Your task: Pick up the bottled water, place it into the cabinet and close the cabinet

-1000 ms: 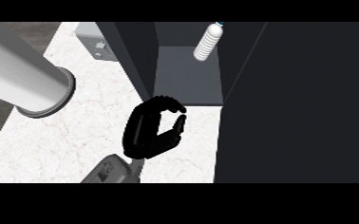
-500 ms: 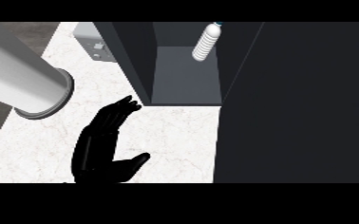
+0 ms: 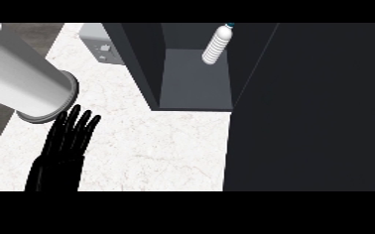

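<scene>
The clear bottled water [image 3: 215,44] stands upright at the back right of the open dark cabinet [image 3: 194,84]. The cabinet's dark door [image 3: 307,109] stands swung out on the right and fills that side of the view. My left hand [image 3: 62,153] is low at the left over the white counter, well clear of the cabinet. It is open with straight fingers pointing up and holds nothing. My right hand does not show.
A thick grey cylinder [image 3: 33,84] slants in from the upper left, ending just above my left hand. A small light grey fixture [image 3: 102,44] sits against the cabinet's left wall. White marble counter [image 3: 161,148] lies in front of the cabinet.
My left hand has pulled back from the cabinet's mouth, down and to the left, and its curled fingers have straightened. The bottle stays inside the cabinet.
</scene>
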You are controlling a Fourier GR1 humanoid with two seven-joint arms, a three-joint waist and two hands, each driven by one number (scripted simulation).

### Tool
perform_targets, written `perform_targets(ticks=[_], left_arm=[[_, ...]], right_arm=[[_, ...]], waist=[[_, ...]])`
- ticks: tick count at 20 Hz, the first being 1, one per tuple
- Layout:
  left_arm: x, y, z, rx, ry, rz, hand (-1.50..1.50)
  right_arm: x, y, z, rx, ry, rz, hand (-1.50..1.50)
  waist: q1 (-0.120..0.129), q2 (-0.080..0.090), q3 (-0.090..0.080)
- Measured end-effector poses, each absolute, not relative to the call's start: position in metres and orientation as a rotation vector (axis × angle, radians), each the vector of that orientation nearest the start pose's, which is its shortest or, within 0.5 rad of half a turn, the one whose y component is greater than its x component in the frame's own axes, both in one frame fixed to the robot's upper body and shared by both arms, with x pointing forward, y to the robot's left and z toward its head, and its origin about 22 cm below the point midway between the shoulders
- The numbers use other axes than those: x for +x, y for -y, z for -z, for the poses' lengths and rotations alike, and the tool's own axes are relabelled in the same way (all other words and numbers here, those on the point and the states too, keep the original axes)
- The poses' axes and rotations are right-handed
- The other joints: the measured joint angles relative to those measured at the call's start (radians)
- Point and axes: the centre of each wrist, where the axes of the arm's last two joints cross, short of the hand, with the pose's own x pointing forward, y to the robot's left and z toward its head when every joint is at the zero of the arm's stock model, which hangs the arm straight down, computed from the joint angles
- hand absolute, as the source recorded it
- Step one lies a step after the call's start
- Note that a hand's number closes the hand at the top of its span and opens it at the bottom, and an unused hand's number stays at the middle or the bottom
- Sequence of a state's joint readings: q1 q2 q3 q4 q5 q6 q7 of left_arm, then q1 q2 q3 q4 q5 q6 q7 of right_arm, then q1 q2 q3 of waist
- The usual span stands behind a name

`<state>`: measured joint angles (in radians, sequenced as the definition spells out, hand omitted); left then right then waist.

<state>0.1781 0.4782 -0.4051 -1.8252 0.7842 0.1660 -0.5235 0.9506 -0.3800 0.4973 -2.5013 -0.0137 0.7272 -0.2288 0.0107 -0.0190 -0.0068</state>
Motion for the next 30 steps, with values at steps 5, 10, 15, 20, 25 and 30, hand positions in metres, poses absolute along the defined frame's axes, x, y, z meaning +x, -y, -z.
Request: perform_targets(ticks=[5,10,15,20,25,30], left_arm=[[0.166,-0.262,-0.029,-0.422,1.846,-0.254,-1.5],[0.157,-0.283,-0.034,-0.422,1.851,-0.248,-1.5],[0.152,-0.296,-0.039,-0.446,1.855,-0.231,-1.5],[0.15,-0.307,-0.045,-0.476,1.853,-0.196,-1.5],[0.151,-0.317,-0.052,-0.504,1.862,-0.164,-1.5],[0.153,-0.322,-0.058,-0.524,1.861,-0.131,-1.5]], right_arm=[[0.039,0.211,-0.114,0.874,1.598,-0.698,1.5],[0.039,0.206,-0.114,0.825,1.616,-0.629,1.5],[0.039,0.201,-0.113,0.779,1.639,-0.544,1.5],[0.045,0.198,-0.114,0.759,1.657,-0.553,1.5],[0.055,0.196,-0.117,0.751,1.675,-0.607,1.5],[0.064,0.195,-0.121,0.751,1.689,-0.678,1.5]], waist=[[0.019,-0.004,-0.005],[0.035,0.005,-0.007],[0.066,0.014,-0.008],[0.108,0.027,-0.009],[0.147,0.038,-0.01],[0.187,0.046,-0.012]])
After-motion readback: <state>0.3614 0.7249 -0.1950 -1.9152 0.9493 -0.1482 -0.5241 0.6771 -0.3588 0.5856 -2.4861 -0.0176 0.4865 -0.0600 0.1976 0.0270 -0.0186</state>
